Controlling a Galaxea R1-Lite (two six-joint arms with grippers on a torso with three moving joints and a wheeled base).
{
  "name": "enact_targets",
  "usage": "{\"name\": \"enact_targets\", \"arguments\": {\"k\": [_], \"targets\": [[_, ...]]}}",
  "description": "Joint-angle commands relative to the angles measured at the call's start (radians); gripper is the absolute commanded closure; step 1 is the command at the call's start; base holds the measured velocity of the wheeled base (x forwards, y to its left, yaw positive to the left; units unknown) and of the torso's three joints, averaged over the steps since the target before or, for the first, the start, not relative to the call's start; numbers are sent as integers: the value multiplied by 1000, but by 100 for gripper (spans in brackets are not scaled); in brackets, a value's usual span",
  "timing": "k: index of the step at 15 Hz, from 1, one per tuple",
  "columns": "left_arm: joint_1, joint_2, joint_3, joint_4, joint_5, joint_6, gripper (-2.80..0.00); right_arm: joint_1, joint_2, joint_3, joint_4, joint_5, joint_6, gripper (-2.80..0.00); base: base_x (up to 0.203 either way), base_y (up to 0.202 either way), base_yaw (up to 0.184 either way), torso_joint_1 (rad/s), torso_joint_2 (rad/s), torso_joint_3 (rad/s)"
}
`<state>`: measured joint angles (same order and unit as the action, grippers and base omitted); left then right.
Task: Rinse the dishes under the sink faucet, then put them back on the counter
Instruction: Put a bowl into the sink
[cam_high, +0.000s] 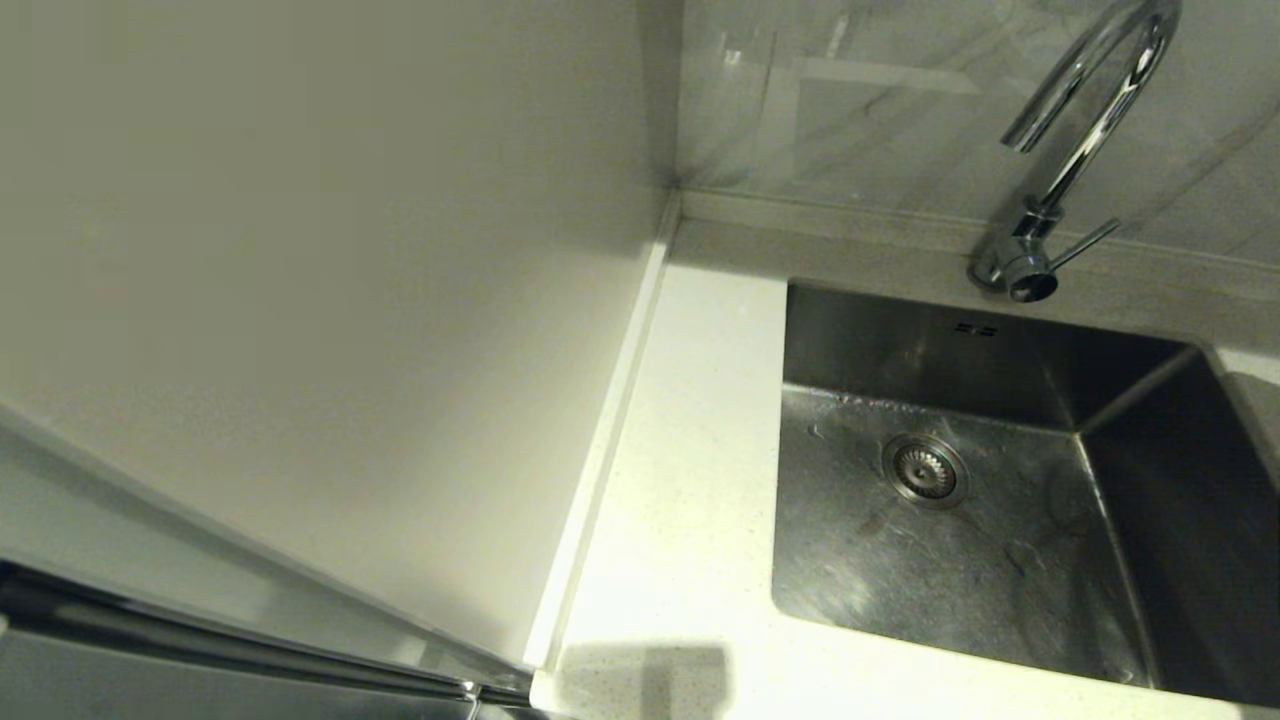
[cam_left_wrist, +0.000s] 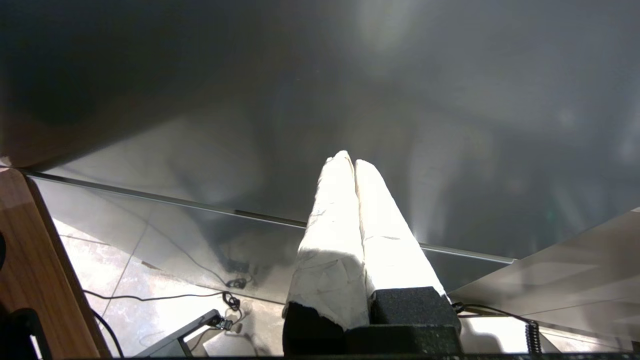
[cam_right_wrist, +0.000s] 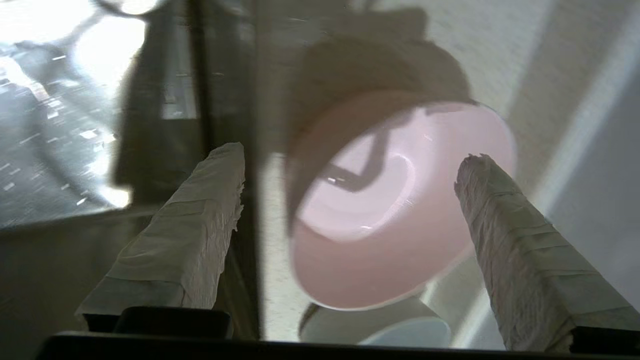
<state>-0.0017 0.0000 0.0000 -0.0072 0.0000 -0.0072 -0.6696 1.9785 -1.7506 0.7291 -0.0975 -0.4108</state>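
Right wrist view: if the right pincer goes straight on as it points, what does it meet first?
Probably the pale pink cup. The right pincer is open, and the cup sits between its fingers, mouth toward the camera, on the white counter. Depth is unclear, so I can't tell how close it is.

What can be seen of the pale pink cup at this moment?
The pale pink cup shows only in the right wrist view. It is round, smooth and glossy, like glazed ceramic or plastic, with its open mouth facing the camera and nothing visible inside. It lies between the spread fingers of the right gripper, and neither finger visibly touches it. It appears to rest on the white counter, and a pale blue-white bowl peeks out at its near edge. The head view does not show it.
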Motion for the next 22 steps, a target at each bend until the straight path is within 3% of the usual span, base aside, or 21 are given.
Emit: {"name": "enact_targets", "arguments": {"k": [1,4,7,9,12,17,22], "targets": [[0,0,3,0,0,0,0,0,-19,13,5,-49,36,-280,0,0,0,0,0,0],[0,0,3,0,0,0,0,0,-62,75,54,-51,74,-280,0,0,0,0,0,0],[0,0,3,0,0,0,0,20,-73,72,230,-22,226,-280,0,0,0,0,0,0],[0,0,3,0,0,0,0,42,-78,78,271,42,299,-280,0,0,0,0,0,0],[0,0,3,0,0,0,0,50,-72,68,264,110,300,-280,0,0,0,0,0,0],[0,0,3,0,0,0,0,48,-71,22,109,110,275,-280,0,0,0,0,0,0],[0,0,3,0,0,0,0,48,-43,23,92,100,267,-280,0,0,0,0,0,0]]}}
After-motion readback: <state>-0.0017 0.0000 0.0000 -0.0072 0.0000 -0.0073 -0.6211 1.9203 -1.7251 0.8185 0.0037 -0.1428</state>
